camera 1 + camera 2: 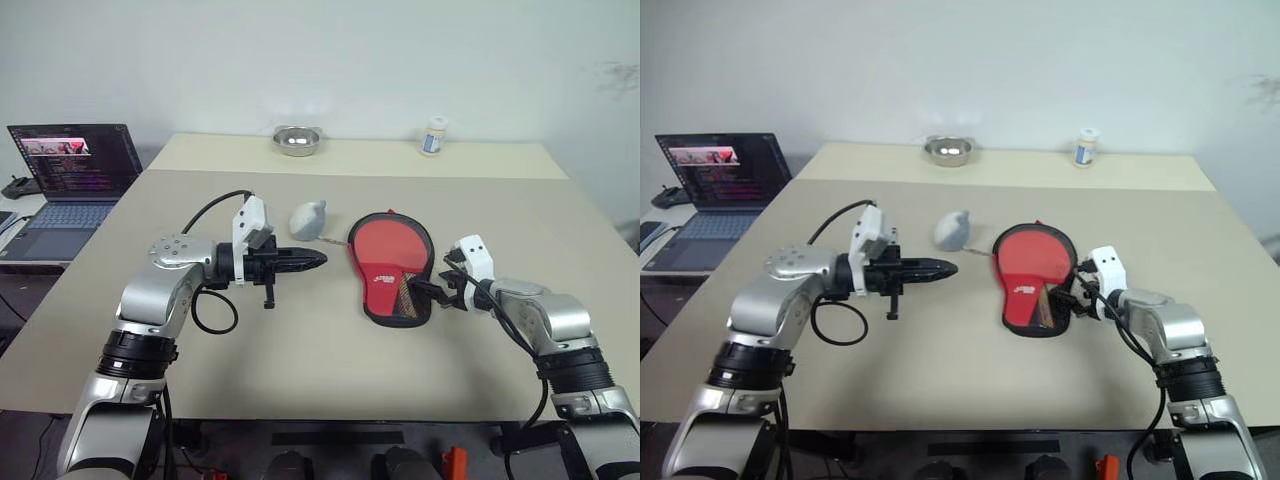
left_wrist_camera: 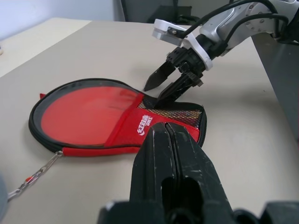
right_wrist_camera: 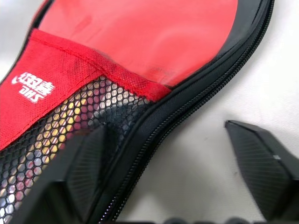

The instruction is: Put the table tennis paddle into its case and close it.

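Paddle (image 1: pixel 385 247) already lies inside its case (image 1: pixel 395 300) on the worktop (image 1: pixel 300 350), zip unclosed; right end effector (image 2: pixel 169 83) straddles the case's edge, fingers apart, left end effector (image 1: pixel 312 259) shut, empty

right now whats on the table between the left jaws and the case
In the left eye view a small grey-white lump lies a little behind that line; otherwise bare table separates the shut left gripper from the case.

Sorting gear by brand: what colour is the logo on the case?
White, on the red fabric band of the case; clearest in the right wrist view.
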Controlling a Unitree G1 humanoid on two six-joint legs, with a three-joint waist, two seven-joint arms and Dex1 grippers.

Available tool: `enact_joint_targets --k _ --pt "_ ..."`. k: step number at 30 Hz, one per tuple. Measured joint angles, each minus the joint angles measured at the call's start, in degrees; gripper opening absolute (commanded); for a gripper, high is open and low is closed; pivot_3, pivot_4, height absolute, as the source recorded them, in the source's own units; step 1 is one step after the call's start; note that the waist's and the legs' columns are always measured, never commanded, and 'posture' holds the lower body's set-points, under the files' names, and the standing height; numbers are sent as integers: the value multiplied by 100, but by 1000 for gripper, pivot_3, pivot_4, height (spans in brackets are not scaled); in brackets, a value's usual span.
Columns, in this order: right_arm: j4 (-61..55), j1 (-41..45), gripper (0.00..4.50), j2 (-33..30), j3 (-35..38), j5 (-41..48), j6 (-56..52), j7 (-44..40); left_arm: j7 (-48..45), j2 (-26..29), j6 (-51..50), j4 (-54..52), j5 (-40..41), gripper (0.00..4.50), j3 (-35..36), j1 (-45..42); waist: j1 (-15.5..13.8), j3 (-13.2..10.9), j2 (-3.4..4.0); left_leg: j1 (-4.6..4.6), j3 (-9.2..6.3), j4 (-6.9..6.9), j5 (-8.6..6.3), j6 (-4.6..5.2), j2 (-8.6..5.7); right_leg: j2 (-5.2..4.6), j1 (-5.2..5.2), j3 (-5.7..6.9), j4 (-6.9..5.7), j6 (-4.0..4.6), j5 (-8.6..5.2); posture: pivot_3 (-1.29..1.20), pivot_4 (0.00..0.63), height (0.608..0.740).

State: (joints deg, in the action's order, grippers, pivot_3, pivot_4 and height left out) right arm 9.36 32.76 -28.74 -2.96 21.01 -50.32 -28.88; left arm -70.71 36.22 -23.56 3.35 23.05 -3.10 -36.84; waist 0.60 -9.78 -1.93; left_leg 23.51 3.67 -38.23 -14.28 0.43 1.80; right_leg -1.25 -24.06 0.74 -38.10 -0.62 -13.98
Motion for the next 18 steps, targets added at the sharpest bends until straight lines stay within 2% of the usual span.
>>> enact_joint_targets --k 5,11,18 --pt "254 153 1640 204 -40 -76 -10 -157 -8 44 29 -1 -61 0 -11 6 40 8 -8 -10 2 2 0 0 3 4 5 -3 -3 0 0 0 150 740" --pt "459 285 31 417 -68 -115 -72 -349 -89 231 18 -75 -61 0 -32 164 125 12 -12 -65 7 16 -1 -1 8 0 56 -6 7 -4 -5 0 150 740" --pt "-191 361 13 929 -130 -89 -705 -351 -640 760 20 -218 -29 0 -38 510 184 9 -10 -55 17 27 -1 -3 54 18 26 -8 -6 28 -17 0 150 740"
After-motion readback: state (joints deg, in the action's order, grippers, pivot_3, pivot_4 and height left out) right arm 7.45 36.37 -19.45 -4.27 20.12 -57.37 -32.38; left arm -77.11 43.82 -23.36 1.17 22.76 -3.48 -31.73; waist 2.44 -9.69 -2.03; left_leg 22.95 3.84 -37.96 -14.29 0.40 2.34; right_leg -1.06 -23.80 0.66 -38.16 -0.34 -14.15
